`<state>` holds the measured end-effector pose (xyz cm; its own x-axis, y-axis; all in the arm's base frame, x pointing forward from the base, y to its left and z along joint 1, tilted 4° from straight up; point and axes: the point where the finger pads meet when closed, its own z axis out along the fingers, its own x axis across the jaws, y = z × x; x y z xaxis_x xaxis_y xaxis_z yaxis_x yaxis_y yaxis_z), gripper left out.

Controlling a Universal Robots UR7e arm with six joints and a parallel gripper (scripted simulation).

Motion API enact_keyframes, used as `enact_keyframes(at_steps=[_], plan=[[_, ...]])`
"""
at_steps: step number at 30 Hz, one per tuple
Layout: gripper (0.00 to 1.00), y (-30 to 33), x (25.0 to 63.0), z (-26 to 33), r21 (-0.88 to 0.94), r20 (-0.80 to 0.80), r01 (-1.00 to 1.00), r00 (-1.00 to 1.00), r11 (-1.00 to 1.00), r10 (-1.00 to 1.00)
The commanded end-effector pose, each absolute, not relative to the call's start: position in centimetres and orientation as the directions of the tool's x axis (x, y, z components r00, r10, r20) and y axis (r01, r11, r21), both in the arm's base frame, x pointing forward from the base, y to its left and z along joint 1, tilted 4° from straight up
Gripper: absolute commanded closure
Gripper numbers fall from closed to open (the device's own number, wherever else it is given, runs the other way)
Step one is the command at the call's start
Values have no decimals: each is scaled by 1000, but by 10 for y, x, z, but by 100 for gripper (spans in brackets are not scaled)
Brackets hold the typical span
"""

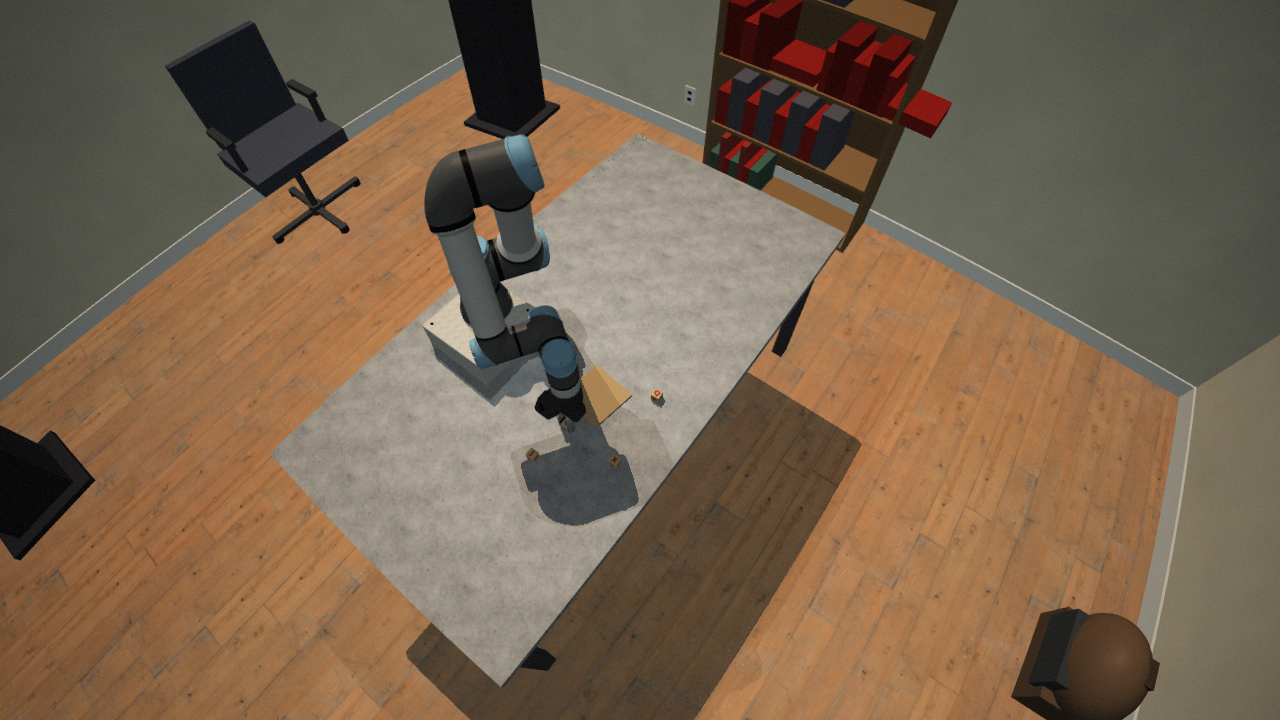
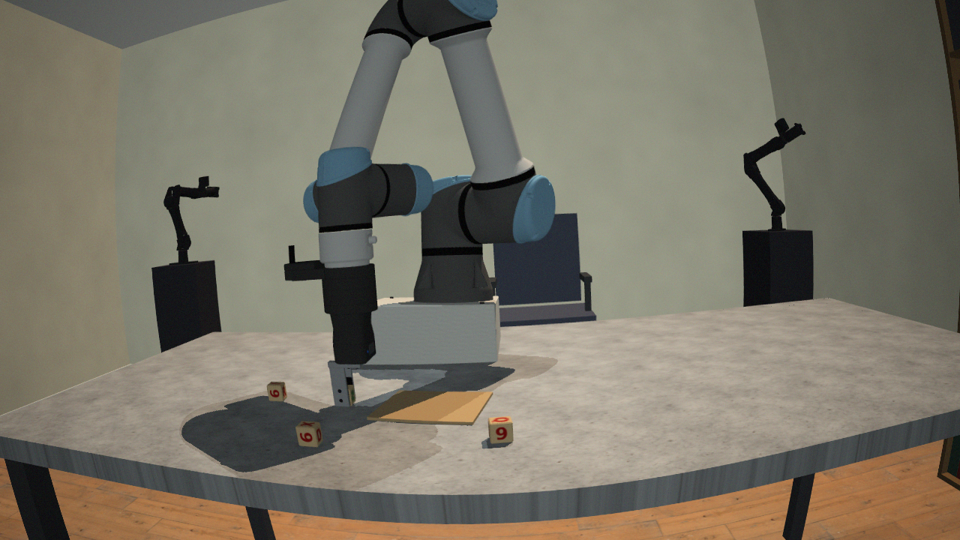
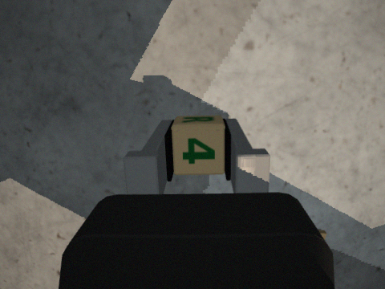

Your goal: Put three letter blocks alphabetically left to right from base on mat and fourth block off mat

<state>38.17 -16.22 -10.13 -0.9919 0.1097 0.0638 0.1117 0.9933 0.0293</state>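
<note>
My gripper [image 1: 565, 424] [image 2: 346, 396] [image 3: 199, 138] is shut on a block [image 3: 198, 154] with a green 4 facing the wrist camera and a green R on the adjoining face. It is low beside the mat [image 1: 610, 392] [image 2: 463, 411]; whether the block touches the table is unclear. The tan mat lies flat. A block with an X on top [image 1: 614, 461] [image 2: 308, 434] and a block with a red 6 on its side [image 1: 532, 454] [image 2: 276, 391] stand off the mat. A block with a red round character on top [image 1: 657, 394] [image 2: 499, 430] stands off the mat's other side.
The robot's pale base box [image 1: 465, 344] [image 2: 436, 332] stands on the grey table [image 1: 375, 465] [image 2: 671, 376] behind the mat. The table's front edge [image 2: 469, 507] runs beyond the X block and the round-character block. The arm's shadow covers part of the mat and table.
</note>
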Motion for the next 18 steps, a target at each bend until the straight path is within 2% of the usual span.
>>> enact_keyframes(at_steps=[1, 18], plan=[[51, -163, 381, -102, 29, 65, 113, -992, 993, 111], [51, -162, 380, -106, 29, 65, 113, -992, 993, 111]])
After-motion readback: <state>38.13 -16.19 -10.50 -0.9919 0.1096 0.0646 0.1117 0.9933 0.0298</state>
